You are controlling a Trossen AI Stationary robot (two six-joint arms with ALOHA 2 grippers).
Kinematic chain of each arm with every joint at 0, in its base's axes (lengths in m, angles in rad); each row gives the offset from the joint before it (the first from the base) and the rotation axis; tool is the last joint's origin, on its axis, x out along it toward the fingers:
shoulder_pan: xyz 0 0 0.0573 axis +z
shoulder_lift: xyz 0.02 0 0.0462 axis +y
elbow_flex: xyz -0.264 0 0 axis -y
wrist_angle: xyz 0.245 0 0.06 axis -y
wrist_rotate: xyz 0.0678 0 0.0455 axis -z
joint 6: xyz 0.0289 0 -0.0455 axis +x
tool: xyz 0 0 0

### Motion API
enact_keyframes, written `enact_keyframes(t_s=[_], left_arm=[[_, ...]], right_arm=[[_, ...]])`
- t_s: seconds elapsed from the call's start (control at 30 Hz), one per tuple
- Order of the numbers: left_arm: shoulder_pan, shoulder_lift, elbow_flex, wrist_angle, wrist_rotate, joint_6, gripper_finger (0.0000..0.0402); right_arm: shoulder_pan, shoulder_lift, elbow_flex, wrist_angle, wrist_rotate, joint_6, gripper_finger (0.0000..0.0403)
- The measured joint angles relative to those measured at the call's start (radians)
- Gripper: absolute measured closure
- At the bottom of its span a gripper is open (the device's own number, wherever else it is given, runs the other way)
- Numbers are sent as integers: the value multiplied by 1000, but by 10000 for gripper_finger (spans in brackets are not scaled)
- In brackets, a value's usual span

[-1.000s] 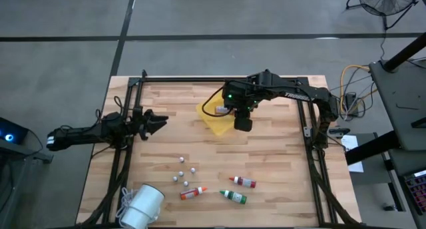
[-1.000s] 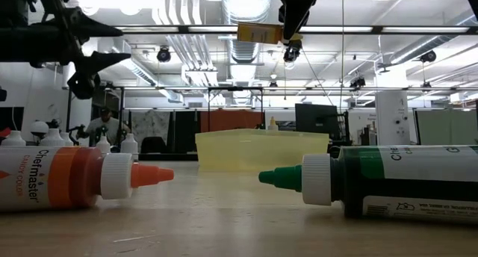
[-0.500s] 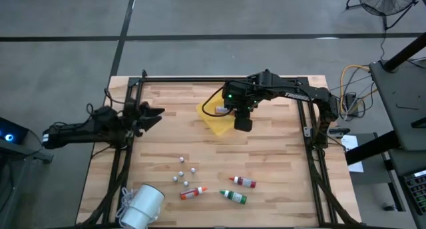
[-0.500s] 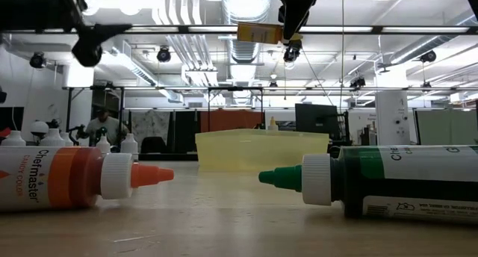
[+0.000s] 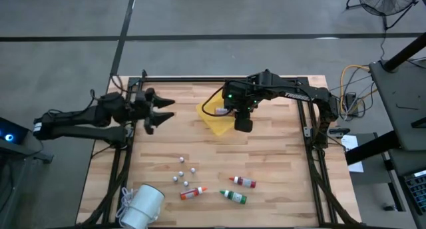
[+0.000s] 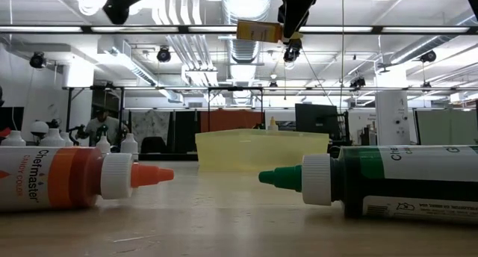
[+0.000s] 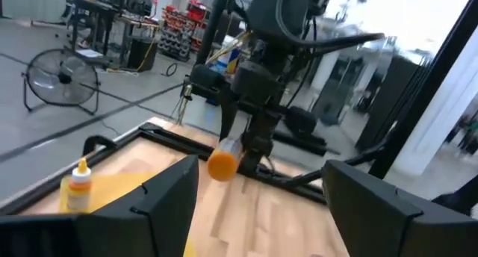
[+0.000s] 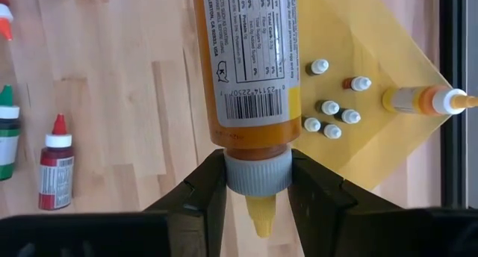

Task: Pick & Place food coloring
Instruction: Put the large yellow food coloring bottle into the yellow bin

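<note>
My right gripper [image 8: 258, 184] hangs high over the yellow tray [image 5: 214, 121], shut on a yellow food coloring bottle [image 8: 250, 63]. A second yellow bottle [image 8: 422, 100] stands in the tray among several small white-capped bottles. Three more bottles lie on their sides on the wood near the front edge: red [image 5: 244, 182], green [image 5: 234, 197] and orange-red [image 5: 192, 193]. My left gripper [image 5: 162, 114] is open and raised over the table's left side, holding nothing. It points level toward the right arm. My right gripper pinches the bottle at the pale collar of its cap [image 8: 258, 171] between its two fingers, which come from above, pointing steeply down, and lie across the bottle. The bottle [image 6: 260, 31] lies about level, its bottom end [image 7: 222, 161] toward the table's left, lifted clear above the tray.
Several small white-capped bottles stand scattered left of the three bottles. A white cup-like thing [image 5: 141, 208] lies at the front left corner. Black frame rails [image 5: 125, 162] run along both sides and the far edge.
My left gripper has risen well above the table, moved toward the right and rolled about its own axis. In the low view it has climbed to the top of the picture. The right gripper and its bottle have kept still.
</note>
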Motion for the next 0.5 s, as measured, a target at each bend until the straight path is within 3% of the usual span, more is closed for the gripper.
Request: enact_keyframes(t_s=[0.23, 0.5], left_arm=[[0, 135, 45, -14, 2, 43, 147], [0, 229, 46, 141, 27, 53, 147]], right_arm=[[0, 0, 0, 0, 0, -19, 294], [1, -2, 24, 0, -32, -43, 294]])
